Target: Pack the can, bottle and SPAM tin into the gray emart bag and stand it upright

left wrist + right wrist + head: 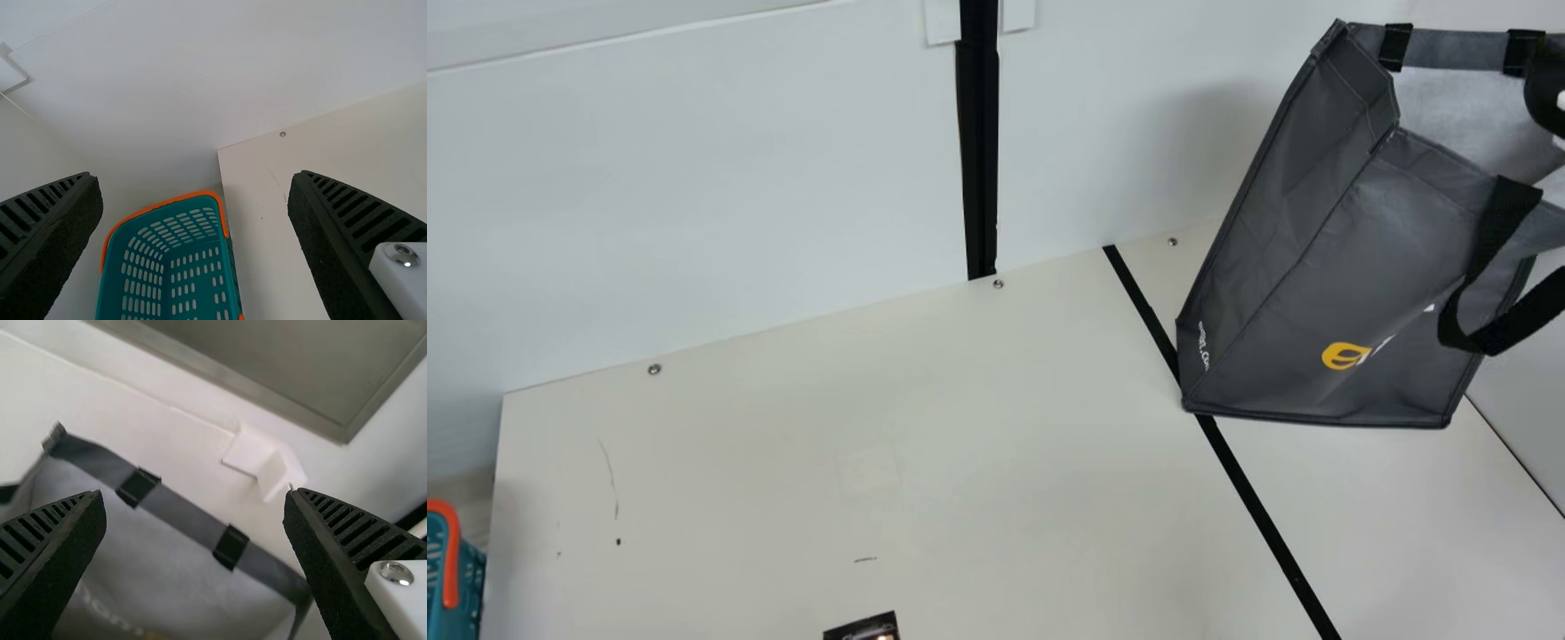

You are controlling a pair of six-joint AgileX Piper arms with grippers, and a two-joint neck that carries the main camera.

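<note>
fingers wide apart, both pairs empty: teal basket (117, 257) beyond my left gripper (195, 179), gray bag (1280, 267) beyond my right gripper (1545, 93).

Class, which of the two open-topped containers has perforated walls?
The orange-rimmed teal plastic basket: slots pierce its walls, while the dark gray fabric bag has solid sides.

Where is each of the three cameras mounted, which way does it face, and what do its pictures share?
Main view: on the neck, looking down at the table and gray bag; a black part at the right edge is probably the right arm's.
Left wrist view: on the left wrist, facing the teal basket and table corner; left gripper's two fingers show.
Right wrist view: on the right wrist, facing the bag's top; right gripper's fingers show.
Main shares basket with left, bag with right.
</note>
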